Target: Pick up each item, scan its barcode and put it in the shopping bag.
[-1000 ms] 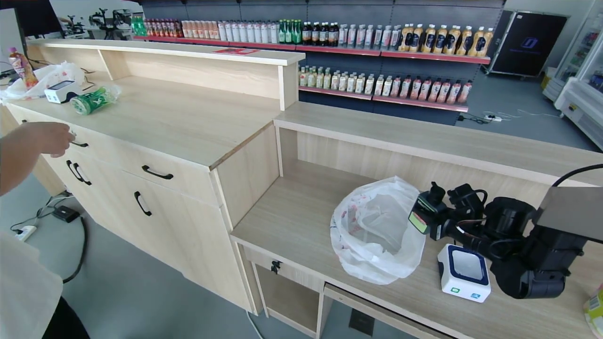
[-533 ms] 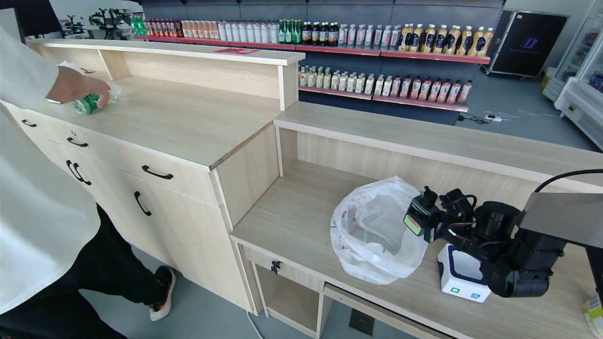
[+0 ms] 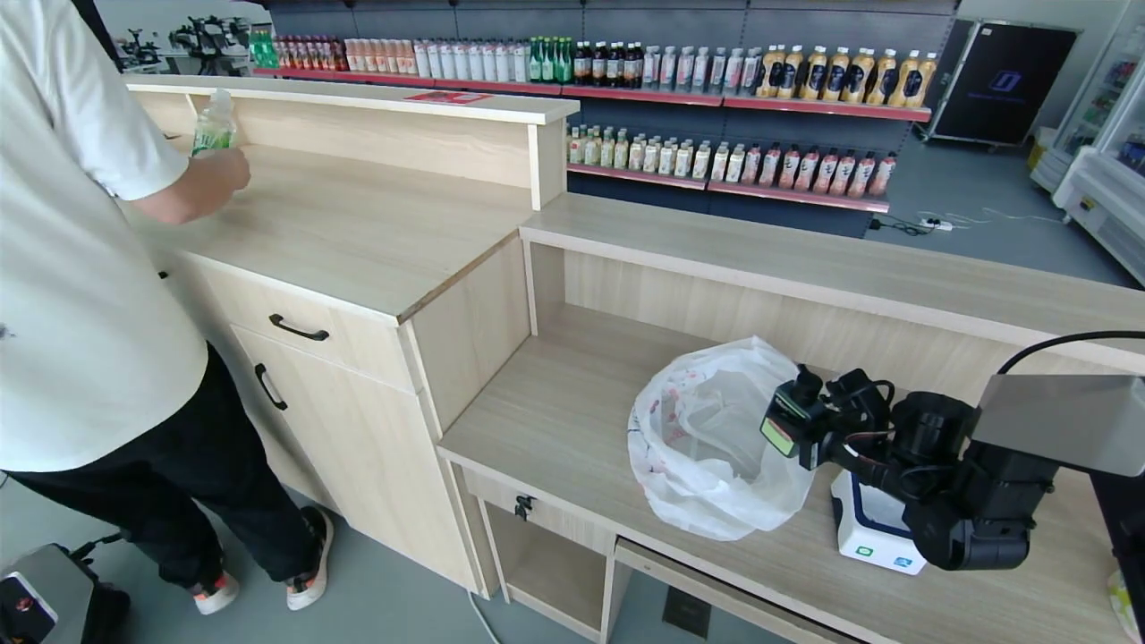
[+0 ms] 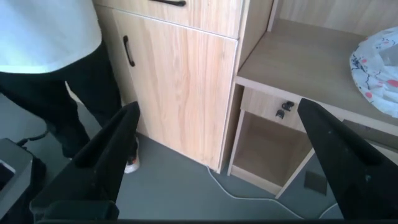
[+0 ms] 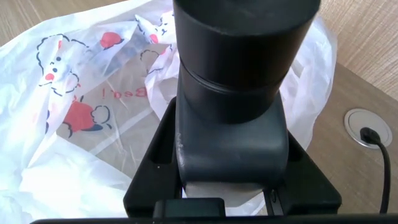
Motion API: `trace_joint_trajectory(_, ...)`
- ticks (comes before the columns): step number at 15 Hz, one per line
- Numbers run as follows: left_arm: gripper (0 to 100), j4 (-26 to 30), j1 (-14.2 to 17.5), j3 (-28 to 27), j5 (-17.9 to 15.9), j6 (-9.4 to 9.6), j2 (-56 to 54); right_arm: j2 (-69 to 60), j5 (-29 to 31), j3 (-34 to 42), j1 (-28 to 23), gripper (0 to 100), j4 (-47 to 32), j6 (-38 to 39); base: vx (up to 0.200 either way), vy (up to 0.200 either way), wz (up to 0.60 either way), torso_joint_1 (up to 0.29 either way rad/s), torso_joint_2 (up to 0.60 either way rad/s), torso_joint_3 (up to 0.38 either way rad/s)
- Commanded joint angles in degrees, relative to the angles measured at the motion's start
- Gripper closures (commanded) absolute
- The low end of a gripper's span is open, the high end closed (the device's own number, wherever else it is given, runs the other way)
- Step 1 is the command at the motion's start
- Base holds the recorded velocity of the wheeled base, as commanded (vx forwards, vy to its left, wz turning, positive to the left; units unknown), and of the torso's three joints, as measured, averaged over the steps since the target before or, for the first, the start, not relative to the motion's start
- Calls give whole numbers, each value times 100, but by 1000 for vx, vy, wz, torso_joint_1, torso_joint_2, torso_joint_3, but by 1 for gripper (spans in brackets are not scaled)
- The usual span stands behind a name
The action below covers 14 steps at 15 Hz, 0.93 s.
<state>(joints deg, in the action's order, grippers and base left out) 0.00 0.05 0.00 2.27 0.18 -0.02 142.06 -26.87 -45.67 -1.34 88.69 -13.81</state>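
Shopping bag: the shopping bag point(image 3: 707, 447) is set on the lower counter point(image 3: 555, 402), about midway along it and reaching toward the front edge. Its mouth is left slack and open upward, so that items can be dropped in from above.
Scanner: the scanner point(image 3: 866, 541) is placed just beside the bag, nearer the counter's right end and close to the front edge. Its window is tilted upward, so a barcode can be shown on the way to the bag.
Right gripper: the right gripper point(image 3: 794, 416) is held above the bag's right rim, aimed into the opening. A small green-faced patch is seen at its tip. It is partly closed, most likely holding an item.
Left gripper: the left gripper point(image 4: 217, 107) is released, spread wide with nothing between, and is kept high off the counter's front left corner, out of the way.
Step judged: a drop into the bag is probably in hand.
Risk: the thin plastic could be snagged or dragged toward the front edge.
Cable hole: a grommet point(image 5: 362, 121) with a cable is sunk into the counter beside the bag.
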Motion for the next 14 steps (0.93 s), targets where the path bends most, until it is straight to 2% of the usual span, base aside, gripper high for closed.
trace_joint_trajectory(1,0,0,4,0,2,-1,2,103,-3,-74,-15,100,17,1,0,0,0,0,0,0)
trace_joint_trajectory(9,0,0,4,0,2,-1,2,367,-214,-478,-103,100,131,28,0,0,0,0,0,0)
trace_joint_trajectory(14,0,0,4,0,2,-1,2,358,-583,-716,-103,100,131,54,0,0,0,0,0,0)
